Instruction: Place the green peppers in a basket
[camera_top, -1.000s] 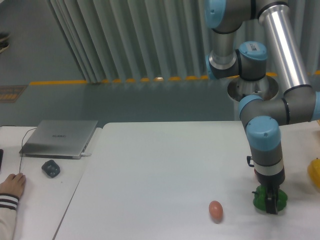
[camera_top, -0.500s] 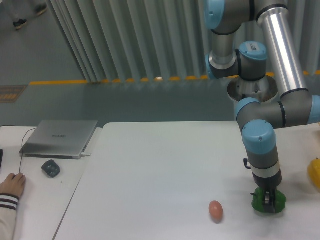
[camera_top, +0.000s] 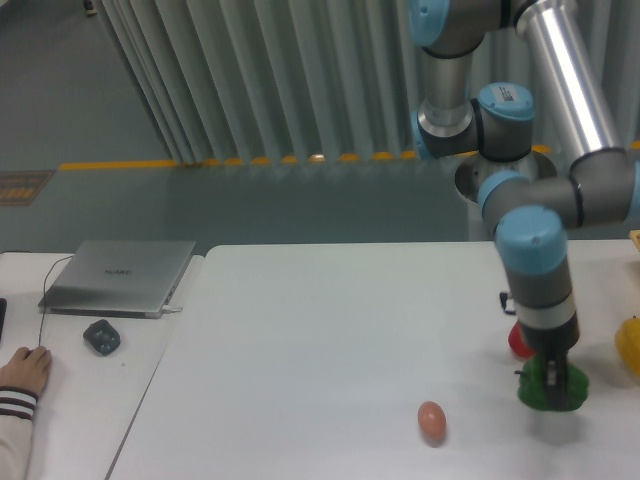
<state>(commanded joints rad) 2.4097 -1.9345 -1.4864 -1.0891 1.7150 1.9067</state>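
- At the right front of the white table (camera_top: 300, 330), the green pepper (camera_top: 550, 392) is held in the gripper (camera_top: 553, 385), and a soft shadow beneath it suggests it is just clear of the surface.
- The jaws are seen pinching the pepper from above, with a dark finger crossing its front.
- A red pepper (camera_top: 519, 342) is seen just behind it, partly hidden by the arm, and a yellow pepper (camera_top: 629, 345) is cut by the right edge.
- An egg-shaped object (camera_top: 431, 421) lies apart to the left.
- The carrying step is judged to be in hand.
- No basket is visible, so the destination cannot be placed; a firm grip must be kept during the lift and transfer.
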